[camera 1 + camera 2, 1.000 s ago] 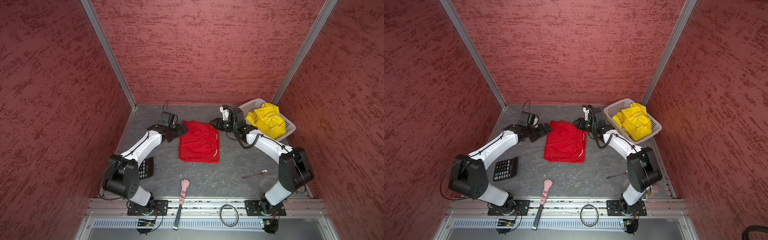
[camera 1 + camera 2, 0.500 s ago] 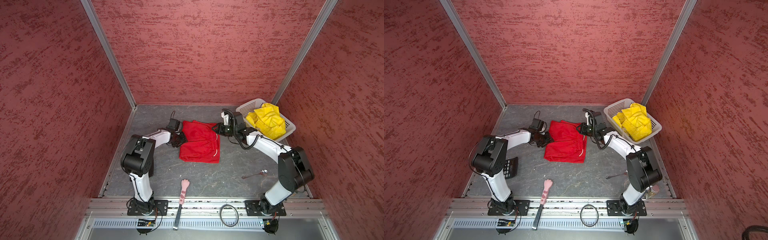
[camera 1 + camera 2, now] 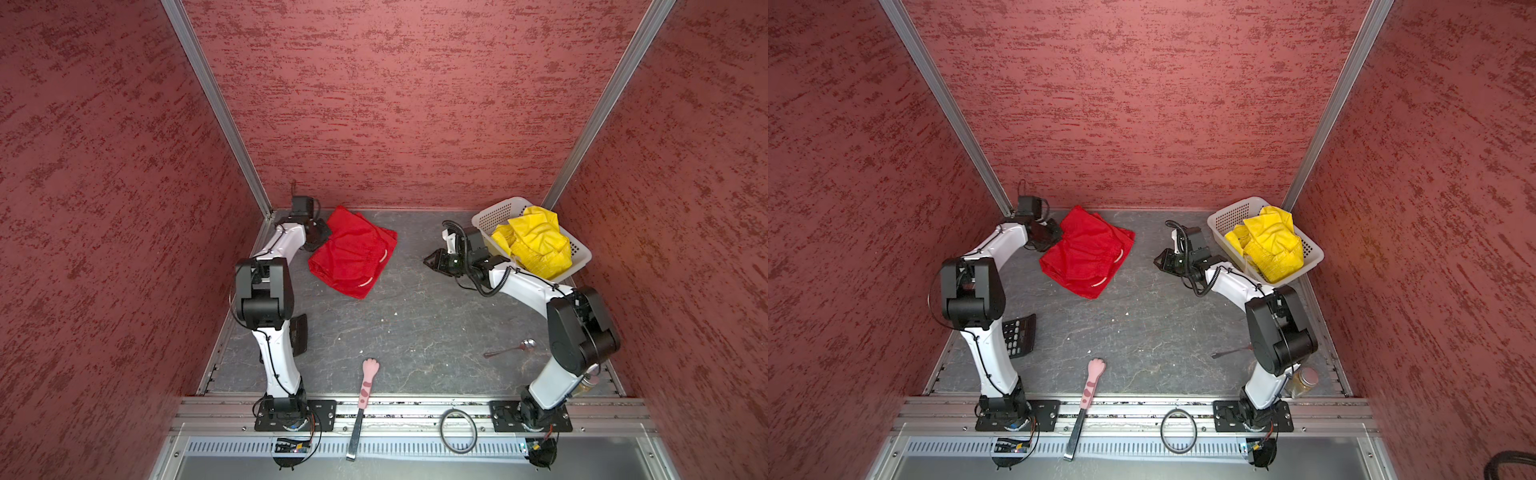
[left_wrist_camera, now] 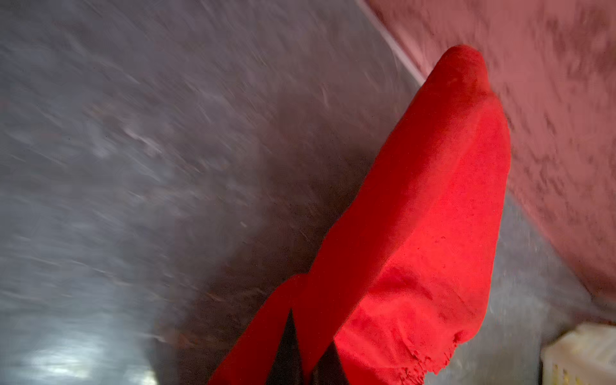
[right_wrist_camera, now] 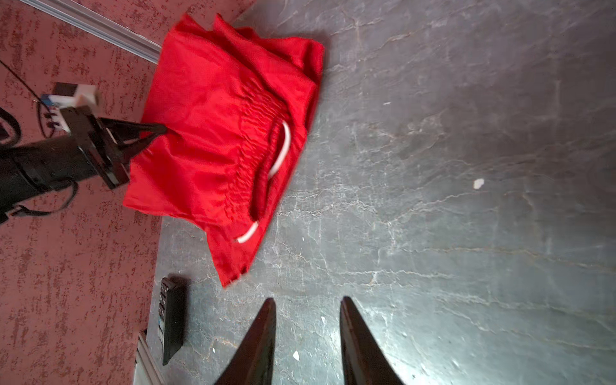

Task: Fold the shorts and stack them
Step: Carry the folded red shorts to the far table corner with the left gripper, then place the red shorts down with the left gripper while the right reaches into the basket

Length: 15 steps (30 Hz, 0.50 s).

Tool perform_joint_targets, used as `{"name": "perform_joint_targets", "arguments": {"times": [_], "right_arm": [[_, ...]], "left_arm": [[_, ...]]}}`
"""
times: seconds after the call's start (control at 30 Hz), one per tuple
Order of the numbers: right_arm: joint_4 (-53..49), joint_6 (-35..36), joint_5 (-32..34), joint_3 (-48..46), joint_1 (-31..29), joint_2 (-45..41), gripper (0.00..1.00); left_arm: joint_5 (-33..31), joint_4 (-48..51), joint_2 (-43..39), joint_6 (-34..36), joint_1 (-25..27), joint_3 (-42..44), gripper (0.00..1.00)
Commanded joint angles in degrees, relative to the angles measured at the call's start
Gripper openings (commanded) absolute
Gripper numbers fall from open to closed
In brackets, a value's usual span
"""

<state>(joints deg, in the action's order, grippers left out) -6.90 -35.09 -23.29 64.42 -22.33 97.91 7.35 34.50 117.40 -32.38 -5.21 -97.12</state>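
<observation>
We are pinching the red shorts [image 3: 353,259] by their left edge with the left gripper [image 5: 160,128], jaws clamped together on the cloth near the far-left corner. The fabric is trailing from it diagonally toward centre. The right gripper [image 5: 308,301] is hanging apart and empty, well clear, nearer the yellow shorts [image 3: 536,245] lying in the basket [image 3: 490,214].
</observation>
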Motion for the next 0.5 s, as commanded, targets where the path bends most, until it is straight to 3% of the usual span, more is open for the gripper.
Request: {"name": "perform_joint_targets", "arguments": {"times": [0.0,0.13,0.2,0.3,0.33,0.4,0.47], "right_arm": [[0.94,1.46,0.25,0.0,0.18,0.12,0.34],[0.75,1.96,-0.22,0.75,0.27,1.4,0.34],[0.79,1.87,-0.47,1.12,0.27,2.18,0.34],[0.88,1.56,-0.78,1.92,0.27,3.43,0.34],[0.84,1.43,-0.83,2.22,0.31,3.77,0.34],[0.37,1.36,-0.48,2.85,0.31,3.91,0.34],[-1.24,2.39,0.74,3.93,0.46,3.53,0.33]], "left_arm": [[-1.76,5.73,1.12,1.79,-4.84,-3.31,0.0],[-0.44,7.91,2.82,2.5,-9.09,-7.64,0.0],[0.88,9.51,4.19,2.75,-10.23,-9.79,0.06],[1.08,12.15,5.9,3.67,-10.76,-12.66,0.69],[0.28,13.18,5.92,3.73,-10.77,-13.23,0.78],[-1.15,13.56,4.54,3.55,-10.71,-12.82,0.82],[-1.38,13.46,2.67,3.12,-10.63,-12.52,0.79]]}}
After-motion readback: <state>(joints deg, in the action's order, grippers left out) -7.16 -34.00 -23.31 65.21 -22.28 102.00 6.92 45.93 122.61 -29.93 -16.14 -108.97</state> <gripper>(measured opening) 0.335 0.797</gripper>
